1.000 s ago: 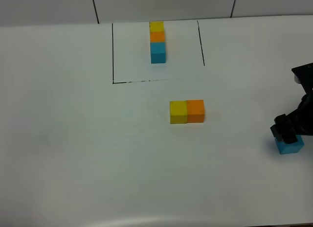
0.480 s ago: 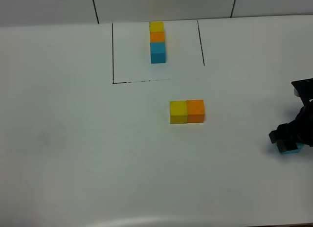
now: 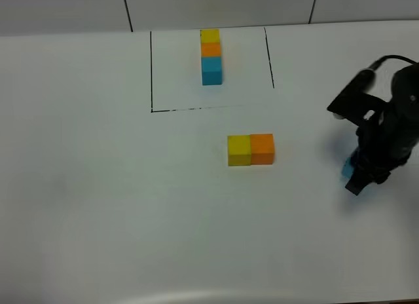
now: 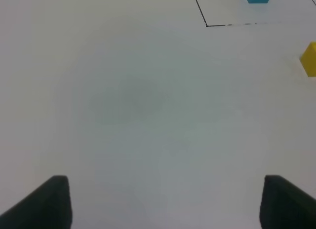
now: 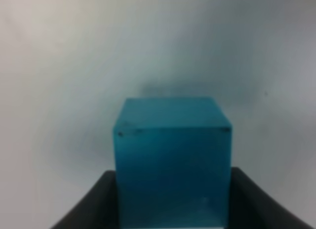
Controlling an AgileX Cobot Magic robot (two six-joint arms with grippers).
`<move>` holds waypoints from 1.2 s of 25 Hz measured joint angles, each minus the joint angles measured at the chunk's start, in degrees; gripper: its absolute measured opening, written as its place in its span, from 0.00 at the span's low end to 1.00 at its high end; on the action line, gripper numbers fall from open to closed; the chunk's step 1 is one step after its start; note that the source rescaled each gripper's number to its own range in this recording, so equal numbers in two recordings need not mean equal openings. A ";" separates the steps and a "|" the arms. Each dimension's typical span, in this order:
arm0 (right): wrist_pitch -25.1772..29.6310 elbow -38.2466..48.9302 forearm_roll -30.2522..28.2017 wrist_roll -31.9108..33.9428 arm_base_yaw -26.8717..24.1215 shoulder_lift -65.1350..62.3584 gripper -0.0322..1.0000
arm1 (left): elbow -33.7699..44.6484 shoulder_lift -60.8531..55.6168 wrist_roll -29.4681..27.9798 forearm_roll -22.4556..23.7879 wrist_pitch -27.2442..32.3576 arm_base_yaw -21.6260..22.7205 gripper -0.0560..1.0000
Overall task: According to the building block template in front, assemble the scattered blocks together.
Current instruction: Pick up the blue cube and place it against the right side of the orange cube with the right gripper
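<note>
The building block template (image 3: 211, 55) is a yellow-orange-blue line of cubes inside a black outline at the back of the table. A scattered yellow cube (image 3: 238, 150) and an orange cube (image 3: 262, 149) sit side by side, touching, mid-table. To their right, my right gripper (image 3: 361, 175) is shut on the sky blue cube (image 3: 347, 166), mostly hidden by the arm. The right wrist view shows that cube (image 5: 173, 155) between the dark fingers (image 5: 94, 207). My left gripper (image 4: 168, 204) is open over bare table, with the yellow cube (image 4: 310, 58) far ahead of it.
The white table (image 3: 98, 199) stretches to the left and front. The black outline's front line (image 3: 190, 109) runs behind the yellow-orange pair. A wall with dark seams (image 3: 127, 9) stands behind the table. The left arm is out of the high view.
My right gripper has shut on the blue cube and carried it from the table's right edge leftward and toward the back, nearer the orange cube. The left gripper has not moved.
</note>
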 joint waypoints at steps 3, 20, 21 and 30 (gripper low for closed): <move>1.28 -2.90 0.19 -10.30 3.26 0.00 0.05 | 0.00 0.00 -0.05 0.00 0.00 0.00 0.68; 7.49 -19.28 4.23 -30.25 5.06 13.22 0.05 | 0.00 0.00 -0.05 0.00 0.00 0.00 0.68; 7.55 -20.08 4.23 -30.46 5.12 13.82 0.05 | 0.00 0.00 -0.05 0.00 0.00 0.00 0.68; 6.52 -22.07 4.21 -32.82 6.79 17.00 0.05 | 0.00 0.00 -0.05 0.00 0.00 0.00 0.68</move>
